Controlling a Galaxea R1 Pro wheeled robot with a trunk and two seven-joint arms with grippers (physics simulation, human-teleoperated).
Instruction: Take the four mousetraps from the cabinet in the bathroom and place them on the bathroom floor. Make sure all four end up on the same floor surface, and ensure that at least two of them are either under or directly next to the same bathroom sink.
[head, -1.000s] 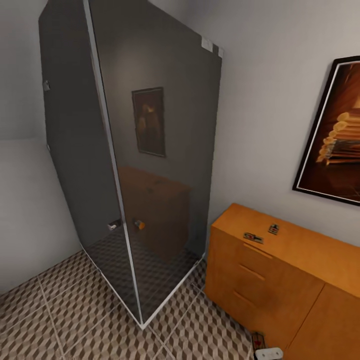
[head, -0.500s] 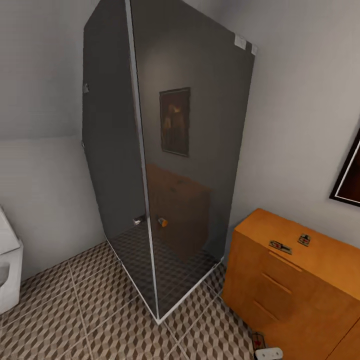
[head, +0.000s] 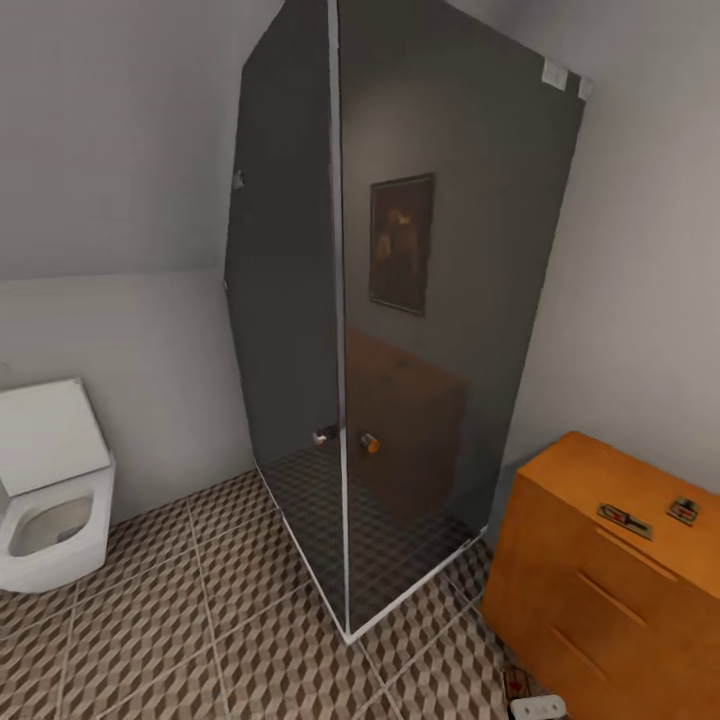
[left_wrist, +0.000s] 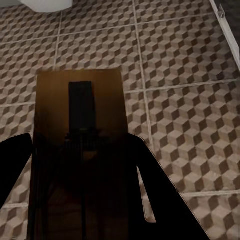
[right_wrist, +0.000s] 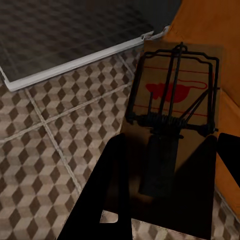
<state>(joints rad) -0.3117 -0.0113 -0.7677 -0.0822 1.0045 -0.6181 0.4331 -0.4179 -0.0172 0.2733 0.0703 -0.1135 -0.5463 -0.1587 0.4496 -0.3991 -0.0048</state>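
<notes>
Mousetraps are in four places here. Two small ones lie on the flat top of the orange cabinet (head: 600, 590), one (head: 624, 520) near the front edge and one (head: 684, 509) a little farther back, apart from each other. The cabinet stands just beside a tall dark glass shower stall (head: 400, 330), and a white toilet (head: 55, 490) sits on the far side of that stall. The left gripper (left_wrist: 80, 165) holds a brown mousetrap (left_wrist: 80, 100) flat between its black fingers (left_wrist: 150, 195), above the cube-pattern bathroom floor (left_wrist: 185, 65). The right gripper (right_wrist: 165, 200) grips another mousetrap (right_wrist: 175, 95), the one with the red mark and dark wire spring, just beside the cabinet's front and above the floor near the stall's white bottom rail (right_wrist: 75, 60).
</notes>
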